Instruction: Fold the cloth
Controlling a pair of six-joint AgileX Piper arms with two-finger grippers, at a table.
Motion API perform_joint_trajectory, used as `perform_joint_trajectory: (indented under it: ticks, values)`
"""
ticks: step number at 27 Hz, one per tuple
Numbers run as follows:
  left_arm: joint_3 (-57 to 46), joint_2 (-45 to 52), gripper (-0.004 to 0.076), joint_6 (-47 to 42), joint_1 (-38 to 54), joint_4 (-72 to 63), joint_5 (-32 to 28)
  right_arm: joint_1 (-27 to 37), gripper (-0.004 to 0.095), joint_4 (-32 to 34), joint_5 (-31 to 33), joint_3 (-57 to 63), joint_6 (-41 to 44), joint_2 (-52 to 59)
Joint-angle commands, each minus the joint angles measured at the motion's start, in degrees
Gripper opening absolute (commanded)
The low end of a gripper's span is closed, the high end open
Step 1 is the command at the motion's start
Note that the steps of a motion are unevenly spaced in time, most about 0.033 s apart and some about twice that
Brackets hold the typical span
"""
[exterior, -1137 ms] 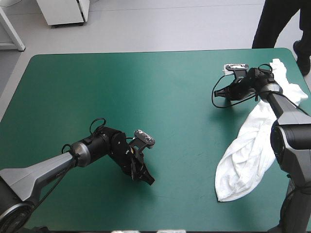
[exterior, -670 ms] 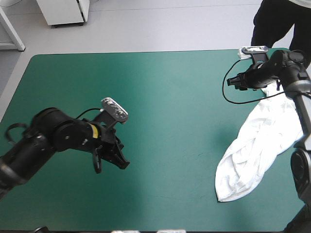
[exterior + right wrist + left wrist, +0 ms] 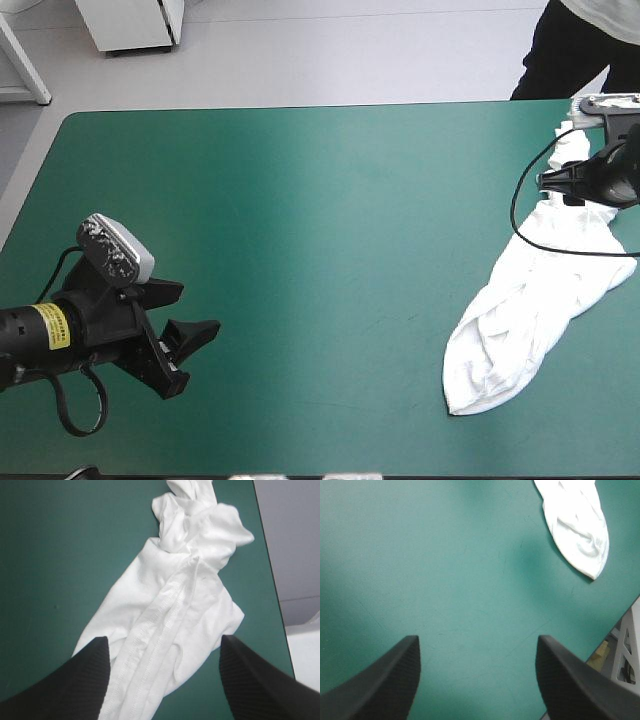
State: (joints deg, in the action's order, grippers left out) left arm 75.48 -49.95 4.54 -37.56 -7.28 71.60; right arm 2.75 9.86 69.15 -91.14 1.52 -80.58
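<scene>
High view: white short-sleeved T-shirt (image 3: 520, 320) lies crumpled in a long narrow strip on the right side of the teal-green worktop (image 3: 300, 200). It runs from the far right corner down and left toward the near edge, with its wider rounded end nearest the near edge. Left gripper (image 3: 198, 308) is over bare cover near the left edge, well apart from the T-shirt, black fingers spread. Right gripper (image 3: 548, 180) is over the T-shirt's far end by the far right corner; finger gap not readable from here.

Left wrist view: left gripper (image 3: 477, 639) has fingers wide apart with only bare worktop (image 3: 445, 570) between them. The T-shirt's rounded end (image 3: 580, 530) sits well ahead and off to one side, near the worktop edge.

Right wrist view: right gripper (image 3: 164, 639) has fingers open, nothing pinched. T-shirt (image 3: 175, 595) is under and ahead of it, bunched and twisted at its far end, a stitched hem band running in between the fingers. The worktop edge is just beside the T-shirt.
</scene>
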Motion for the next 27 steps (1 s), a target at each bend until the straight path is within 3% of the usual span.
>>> perform_joint_trajectory:
  ticks: [1,11,25,27]
  values:
    - [1.48,-1.01,0.0486,0.75,-0.09,-0.50,2.04,2.53,0.0604,1.35,-3.62,-0.27,0.94,-2.58]
    - [1.48,-3.73,0.0485,0.99,-0.09,-1.24,-0.39,9.28,0.0604,-3.23,-10.05,-2.06,0.94,-18.77]
    - [1.48,-6.97,0.0485,-1.93,-0.09,-1.52,-2.83,12.09,0.0603,-9.05,-9.63,-9.66,-0.85,-36.66]
    - [1.48,-7.07,0.0485,-2.33,-0.09,-1.52,-3.03,12.09,0.0549,-9.86,-8.68,-9.66,-1.52,-38.20]
